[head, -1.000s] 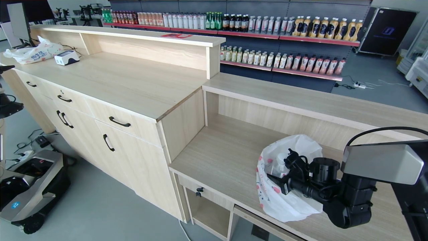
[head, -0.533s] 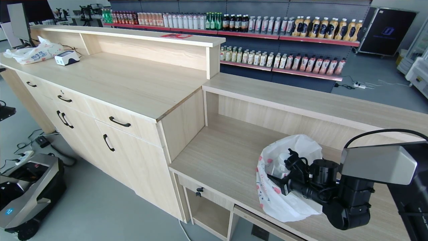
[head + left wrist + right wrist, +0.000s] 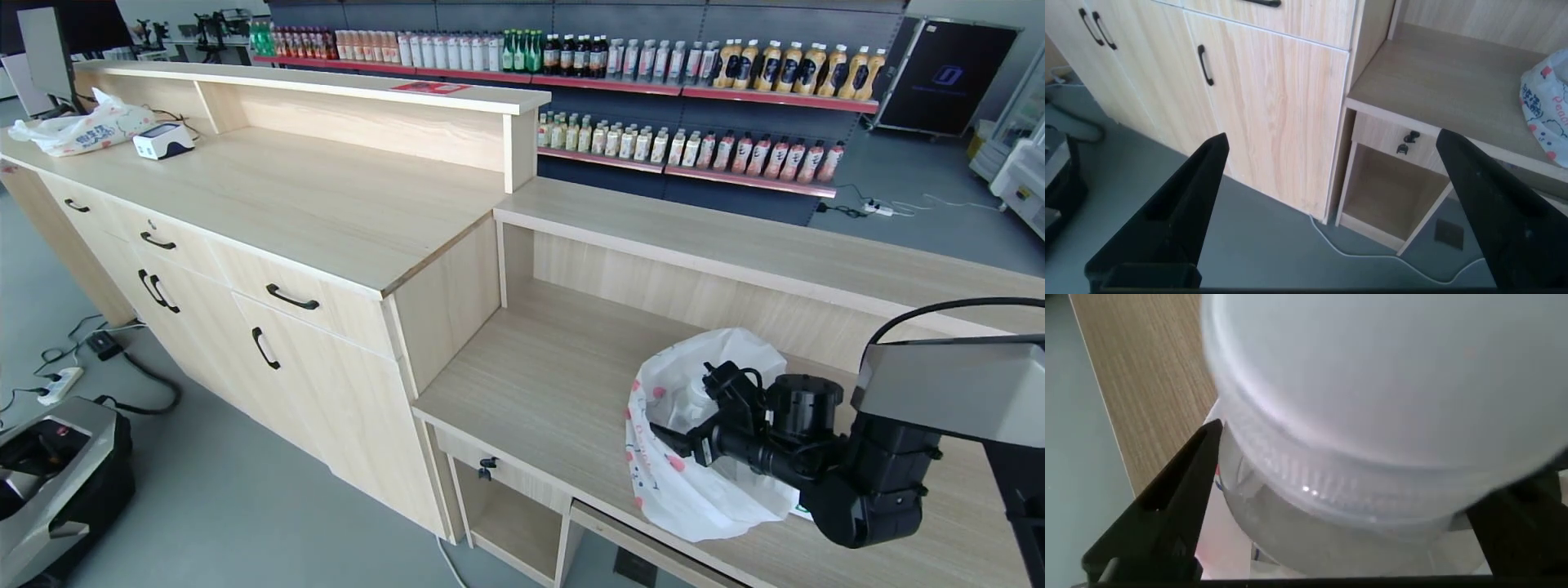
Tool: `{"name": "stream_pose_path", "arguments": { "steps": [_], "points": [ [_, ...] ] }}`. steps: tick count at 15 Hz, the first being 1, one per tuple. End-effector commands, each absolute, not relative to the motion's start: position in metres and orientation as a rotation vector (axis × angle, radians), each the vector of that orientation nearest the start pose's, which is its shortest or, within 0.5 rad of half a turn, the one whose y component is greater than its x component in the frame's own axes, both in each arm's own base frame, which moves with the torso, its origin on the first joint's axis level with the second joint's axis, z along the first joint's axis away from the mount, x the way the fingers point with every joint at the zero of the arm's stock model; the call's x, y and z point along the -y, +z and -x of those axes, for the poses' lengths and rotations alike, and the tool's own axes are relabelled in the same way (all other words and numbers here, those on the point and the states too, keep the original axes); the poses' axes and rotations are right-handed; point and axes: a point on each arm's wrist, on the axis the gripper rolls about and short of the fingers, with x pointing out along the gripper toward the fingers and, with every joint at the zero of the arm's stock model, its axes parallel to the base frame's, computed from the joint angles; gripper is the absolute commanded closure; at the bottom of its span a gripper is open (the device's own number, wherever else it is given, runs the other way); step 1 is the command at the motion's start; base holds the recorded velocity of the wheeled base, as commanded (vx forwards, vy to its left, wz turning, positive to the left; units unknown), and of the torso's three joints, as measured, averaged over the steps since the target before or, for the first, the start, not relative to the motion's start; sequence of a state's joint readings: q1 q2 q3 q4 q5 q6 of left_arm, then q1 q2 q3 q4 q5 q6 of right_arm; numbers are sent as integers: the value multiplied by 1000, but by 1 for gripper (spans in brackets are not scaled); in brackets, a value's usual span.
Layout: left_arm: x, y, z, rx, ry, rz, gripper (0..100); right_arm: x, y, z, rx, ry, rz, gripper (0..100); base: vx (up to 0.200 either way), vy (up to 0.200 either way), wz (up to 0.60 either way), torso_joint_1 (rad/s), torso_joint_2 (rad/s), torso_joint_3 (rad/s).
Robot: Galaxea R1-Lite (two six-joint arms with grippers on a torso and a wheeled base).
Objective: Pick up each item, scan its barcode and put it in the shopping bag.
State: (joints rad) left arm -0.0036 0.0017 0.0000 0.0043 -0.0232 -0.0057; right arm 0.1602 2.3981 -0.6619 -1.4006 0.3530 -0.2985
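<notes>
L gripper [image 3: 1331, 139]: jaws released, spread wide; we see it hanging over the grey floor [image 3: 1249, 237], facing the pale wood cabinet doors w/ black handles [image 3: 1204, 64].
Upper counter [image 3: 286, 204]: at its far left end, a crumpled white plastic bag [image 3: 82, 129] just beside a small white box-shaped device [image 3: 163, 140].
Lower counter [image 3: 539, 384]: pale wood, right of the cabinet.
White plastic shopping bag w/ red print [image 3: 694, 498]: sits on lower counter, mouth open towards R arm.
Translucent white plastic bottle w/ wide cap [image 3: 1372, 416]: inside the bag's mouth.
R gripper [image 3: 684, 402]: in the bag's mouth, jaws released & spread wide either side of the bottle; we can't tell if they touch it.
Back wall: red-edged shelves of drink bottles [image 3: 653, 65].
</notes>
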Motion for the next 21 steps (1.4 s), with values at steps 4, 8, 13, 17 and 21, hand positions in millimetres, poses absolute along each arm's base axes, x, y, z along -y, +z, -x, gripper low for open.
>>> {"name": "stream_pose_path", "arguments": {
  "steps": [4,8,13,17,21],
  "points": [
    [0,75,23,-6,-28,6,0,-63,88,-324,-261,559,252,0,0,0,0,0,0,0],
    [0,75,23,-6,-28,6,0,-42,165,-258,-199,478,318,0,0,0,0,0,0,0],
    [0,75,23,-6,-28,6,0,-5,194,-214,-206,363,496,0,0,0,-120,0,1,1],
    [0,75,23,-6,-26,6,0,8,202,-212,-187,265,477,0,0,0,-600,2,-2,-1],
    [0,75,23,-6,-26,6,0,11,203,-201,-234,61,340,0,0,0,-600,10,1,4]
  ]
}}
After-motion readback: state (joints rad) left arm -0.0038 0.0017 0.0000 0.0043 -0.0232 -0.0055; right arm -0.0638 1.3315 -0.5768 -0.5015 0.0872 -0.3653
